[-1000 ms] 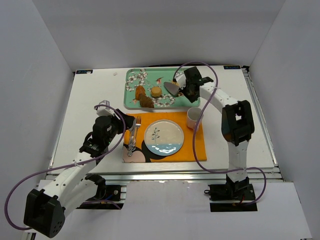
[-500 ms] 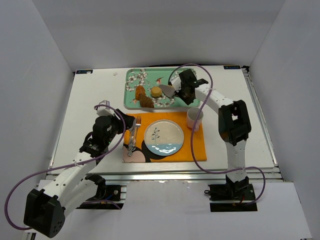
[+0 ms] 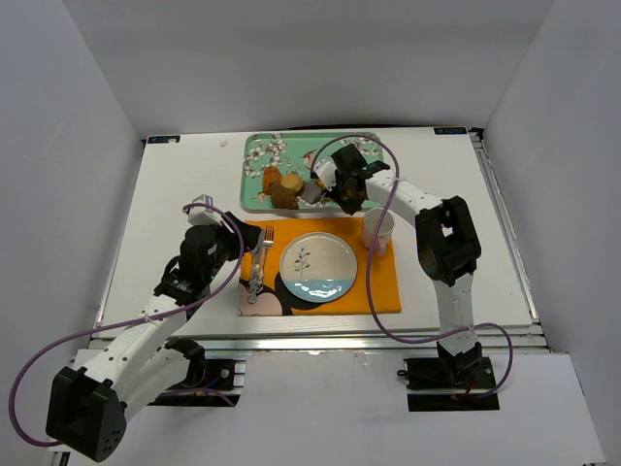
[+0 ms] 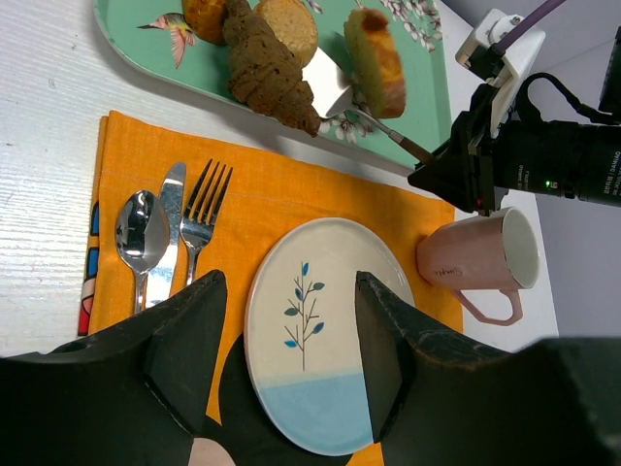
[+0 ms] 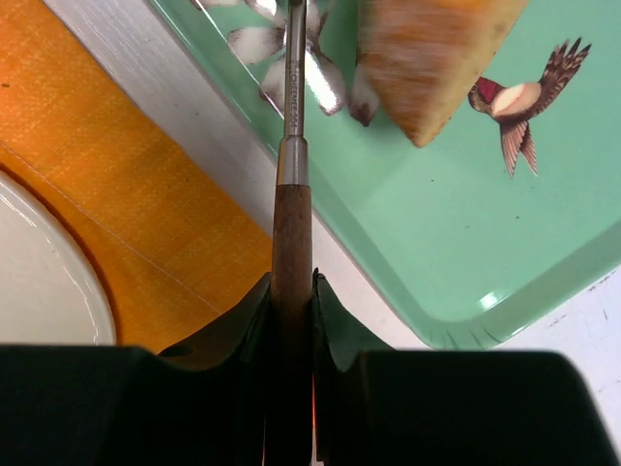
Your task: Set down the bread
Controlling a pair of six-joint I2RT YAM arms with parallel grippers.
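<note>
The bread is a small round tan bun on the green floral tray, between dark brown chunks. It also shows in the left wrist view. My right gripper is shut on the wooden handle of a spatula. The spatula's metal blade lies flat on the tray, its edge against the bread. A brown-crusted wedge slice lies just right of the blade. My left gripper is open and empty to the left of the white and blue plate.
The plate sits on an orange placemat with a fork, knife and spoon on its left. A pink mug stands at the mat's far right corner, close to my right arm.
My right gripper has moved left over the tray with the spatula. The blade has slid up against the bread, which has shifted slightly left. My left arm has not moved.
</note>
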